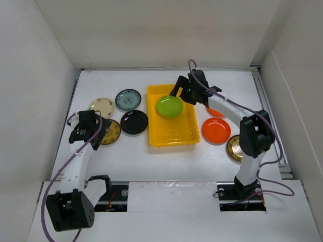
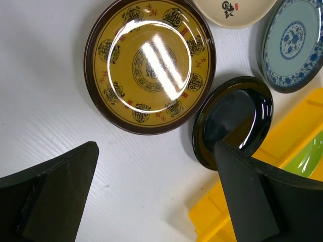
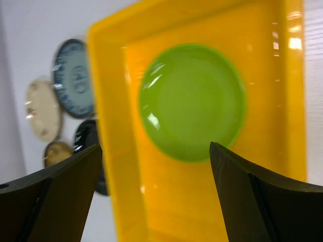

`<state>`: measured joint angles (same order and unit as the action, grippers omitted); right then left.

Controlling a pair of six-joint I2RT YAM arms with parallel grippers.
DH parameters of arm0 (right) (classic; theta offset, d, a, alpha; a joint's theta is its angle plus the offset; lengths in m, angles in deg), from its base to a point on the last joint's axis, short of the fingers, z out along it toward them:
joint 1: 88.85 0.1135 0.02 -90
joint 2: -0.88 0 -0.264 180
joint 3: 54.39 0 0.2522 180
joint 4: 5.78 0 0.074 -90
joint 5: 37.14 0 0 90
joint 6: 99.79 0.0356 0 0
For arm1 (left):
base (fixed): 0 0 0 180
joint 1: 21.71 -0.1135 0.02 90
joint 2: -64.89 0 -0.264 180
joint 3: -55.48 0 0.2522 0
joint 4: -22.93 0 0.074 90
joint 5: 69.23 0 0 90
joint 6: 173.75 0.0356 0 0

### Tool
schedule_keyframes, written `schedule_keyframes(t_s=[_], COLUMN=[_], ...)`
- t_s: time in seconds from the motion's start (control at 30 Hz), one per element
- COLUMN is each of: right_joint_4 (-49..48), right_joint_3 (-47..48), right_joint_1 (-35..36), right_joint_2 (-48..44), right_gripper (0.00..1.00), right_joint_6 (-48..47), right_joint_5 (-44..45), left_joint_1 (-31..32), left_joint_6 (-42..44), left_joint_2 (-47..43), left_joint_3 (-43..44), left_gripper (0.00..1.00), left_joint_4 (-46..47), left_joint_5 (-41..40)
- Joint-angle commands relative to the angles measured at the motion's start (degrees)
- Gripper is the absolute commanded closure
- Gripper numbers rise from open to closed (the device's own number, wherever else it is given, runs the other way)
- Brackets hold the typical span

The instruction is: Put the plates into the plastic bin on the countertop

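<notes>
On cream plate (image 2: 255, 11): illegible blk mark (image 2: 228, 6).

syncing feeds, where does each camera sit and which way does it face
top: above and behind, facing down at the counter; left arm and right arm show
left wrist: on the left arm, facing down at gold plate and black plate; left claw open
right wrist: over the bin, facing down at the green plate; right claw open
shared: both wrists see bin, green plate, black plate
</notes>
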<state>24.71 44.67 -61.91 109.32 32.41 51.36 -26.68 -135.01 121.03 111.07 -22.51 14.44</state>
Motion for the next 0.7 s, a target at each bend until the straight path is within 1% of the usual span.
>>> schedule_keyframes(t_s=[0.0, 0.03, 0.07, 0.17, 0.27, 0.3, 0.4, 0.5, 0.53, 0.57, 0.67], right_joint_4=[-4.34, -5.04, -6.09, -6.89, -8.2, -9.08, -9.09, -9.09, -9.09, -9.09, -8.47], right_joint_3=[-1.44, -2.32, -4.07, -6.01, -9.09, -10.84, -12.08, -14.89, -16.03, -16.56, -17.88], right_joint_1=[3.38, 3.91, 4.52, 6.28, 7.51, 9.17, 11.11, 11.12, 11.12, 11.12, 9.8], right_joint_2=[-10.24, -11.57, -12.89, -17.03, -21.42, -22.74, -27.4, -32.4, -33.64, -36.0, -39.09], right_gripper=[0.07, 0.07, 0.07, 0.07, 0.07, 0.07, 0.07, 0.07, 0.07, 0.07, 0.07], right_joint_6=[-0.62, -0.62, -0.62, -0.62, -0.1, -0.1, -0.7, -1.24, -1.24, -1.76, -1.77], right_joint_5=[0.88, 0.88, -0.08, -4.12, -6.41, -6.93, -7.55, -7.56, -7.56, -7.56, -7.56], left_joint_1=[-0.21, 0.92, 0.93, 0.93, 0.93, 0.93, 0.93, 0.93, 0.93, 0.93, 0.4], left_joint_6=[-6.47, -7.26, -9.88, -11.92, -14.29, -14.91, -17.11, -18.43, -18.95, -18.96, -19.57], left_joint_2=[-3.4, -4.01, -4.8, -5.86, -5.34, -4.56, -3.67, -1.13, -0.25, 0.37, 2.73], left_joint_3=[-2.27, -2.88, -2.89, -5.96, -8.32, -8.95, -10.79, -12.46, -13.08, -13.08, -13.61], left_gripper=[0.0, 0.0, 0.0, 0.0, 0.0, 0.0, 0.0, 0.0, 0.03, 0.09, 0.16], left_joint_4=[-3.47, -3.47, -5.65, -5.06, -2.69, -1.73, 2.4, 6.18, 7.06, 8.29, 9.53], left_joint_5=[-0.88, -0.88, -0.88, -0.88, -1.49, -1.49, -3.52, -4.92, -4.92, -5.53, -6.06])
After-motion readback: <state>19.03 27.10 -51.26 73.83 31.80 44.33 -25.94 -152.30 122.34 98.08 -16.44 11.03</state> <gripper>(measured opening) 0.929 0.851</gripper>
